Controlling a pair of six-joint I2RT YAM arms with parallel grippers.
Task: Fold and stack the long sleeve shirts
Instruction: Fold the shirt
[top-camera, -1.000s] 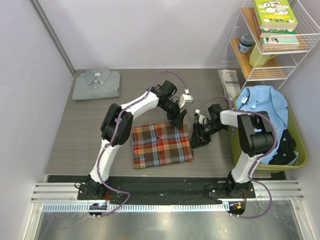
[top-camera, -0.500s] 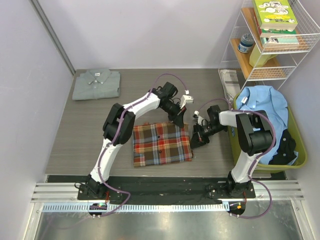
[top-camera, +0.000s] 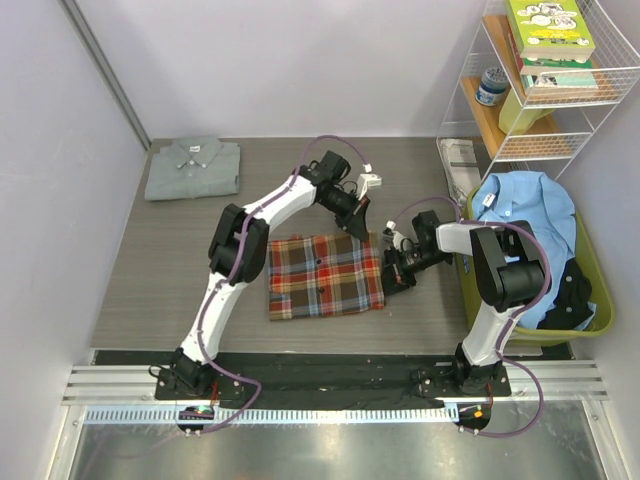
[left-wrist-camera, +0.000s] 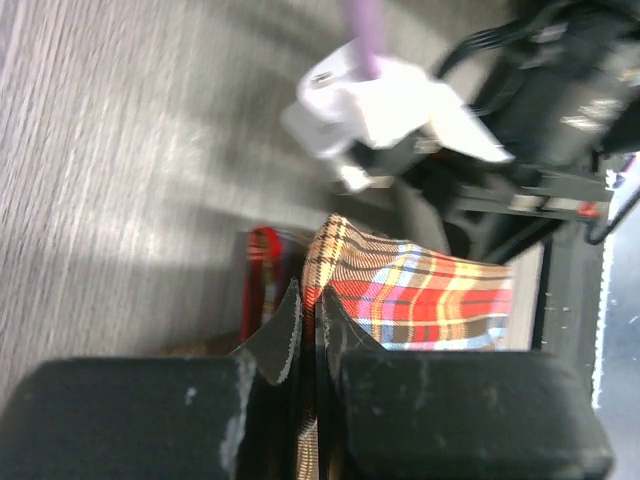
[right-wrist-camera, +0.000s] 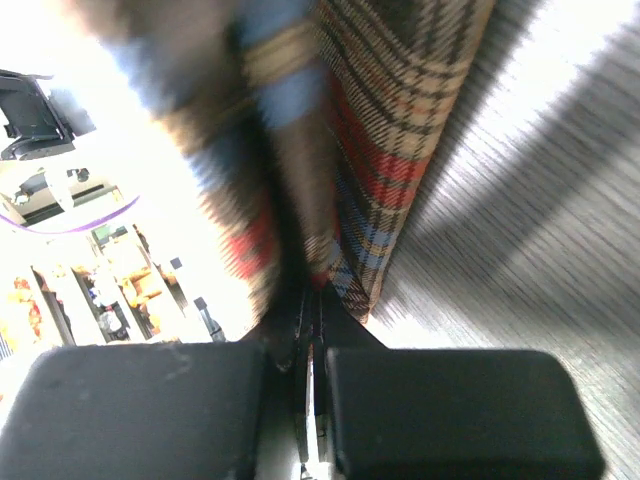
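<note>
The folded plaid long sleeve shirt (top-camera: 322, 277) lies mid-table in the top view. My left gripper (top-camera: 358, 232) is shut on its far right corner, and the left wrist view shows plaid cloth (left-wrist-camera: 420, 290) pinched between the closed jaws of that gripper (left-wrist-camera: 308, 295). My right gripper (top-camera: 388, 272) is shut on the shirt's right edge. In the right wrist view, plaid cloth (right-wrist-camera: 400, 120) hangs lifted from that gripper's closed tips (right-wrist-camera: 312, 295). The pale grey long sleeve shirt (top-camera: 193, 167) lies folded at the table's far left corner.
A green basket (top-camera: 597, 290) at the right holds a blue shirt (top-camera: 525, 215) and dark clothing. A white wire shelf (top-camera: 545, 70) with books stands at the back right. A paper booklet (top-camera: 460, 160) lies beside the basket. Walls close in on the left and back.
Both grippers closed onto the plaid shirt's right side. That side is lifted a little, and the shirt has shifted slightly toward the back of the table.
</note>
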